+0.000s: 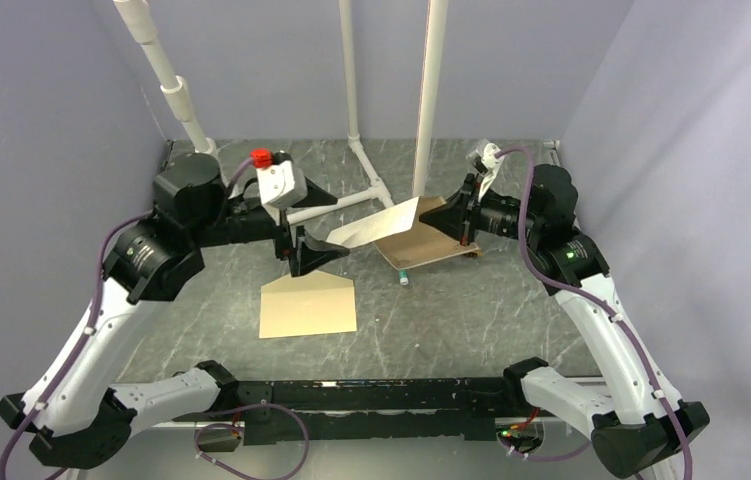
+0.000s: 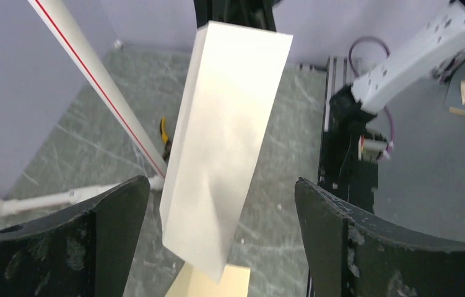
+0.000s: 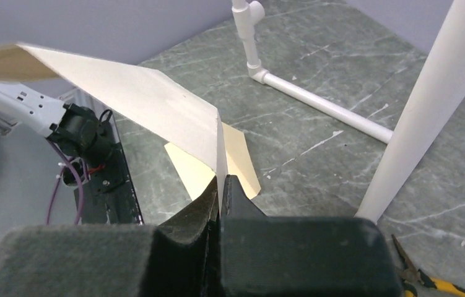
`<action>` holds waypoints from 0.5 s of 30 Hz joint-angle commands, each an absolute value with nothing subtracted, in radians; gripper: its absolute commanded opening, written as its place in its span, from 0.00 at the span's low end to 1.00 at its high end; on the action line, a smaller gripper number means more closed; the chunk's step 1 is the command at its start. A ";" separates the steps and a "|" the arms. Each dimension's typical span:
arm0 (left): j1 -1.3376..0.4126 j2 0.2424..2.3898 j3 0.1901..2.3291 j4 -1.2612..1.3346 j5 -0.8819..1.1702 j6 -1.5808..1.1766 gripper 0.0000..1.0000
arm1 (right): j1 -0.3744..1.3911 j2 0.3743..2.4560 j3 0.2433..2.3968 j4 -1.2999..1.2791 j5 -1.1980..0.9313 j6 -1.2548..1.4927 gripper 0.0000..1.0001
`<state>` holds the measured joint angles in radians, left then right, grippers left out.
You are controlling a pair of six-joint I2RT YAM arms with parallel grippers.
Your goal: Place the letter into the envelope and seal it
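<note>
The letter (image 1: 383, 224) is a pale folded sheet held in the air; no grid lines show on it. My right gripper (image 1: 462, 215) is shut on its right end, pinched between the fingertips in the right wrist view (image 3: 220, 183). The sheet (image 3: 149, 99) slopes down leftward toward my left gripper (image 1: 325, 226). That gripper is open, its fingers on either side of the sheet's free end (image 2: 223, 142) without touching it. The tan envelope (image 1: 307, 305) lies flat on the table below it, flap pointing away. Its corner shows in the left wrist view (image 2: 217, 283) and beneath the sheet in the right wrist view (image 3: 242, 162).
A shaded brown part of the letter shows under the right gripper with a small pen-like object (image 1: 404, 279) at its near corner. White pipes (image 1: 429, 95) stand at the back, one lying across the table (image 1: 376, 180). Yellow-handled pliers (image 3: 428, 283) lie near the pipe.
</note>
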<state>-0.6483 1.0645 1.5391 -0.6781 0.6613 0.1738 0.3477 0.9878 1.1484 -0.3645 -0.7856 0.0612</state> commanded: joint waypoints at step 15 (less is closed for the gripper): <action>-0.646 1.073 1.450 -0.282 0.724 -0.148 0.93 | 0.348 0.876 1.053 -0.163 -1.072 -0.111 0.00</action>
<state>-0.6483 1.0920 1.4502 -0.3798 0.6842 -0.0998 0.3477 0.8829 1.0645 -0.2188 -1.0233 -0.0364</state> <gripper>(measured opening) 0.927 0.010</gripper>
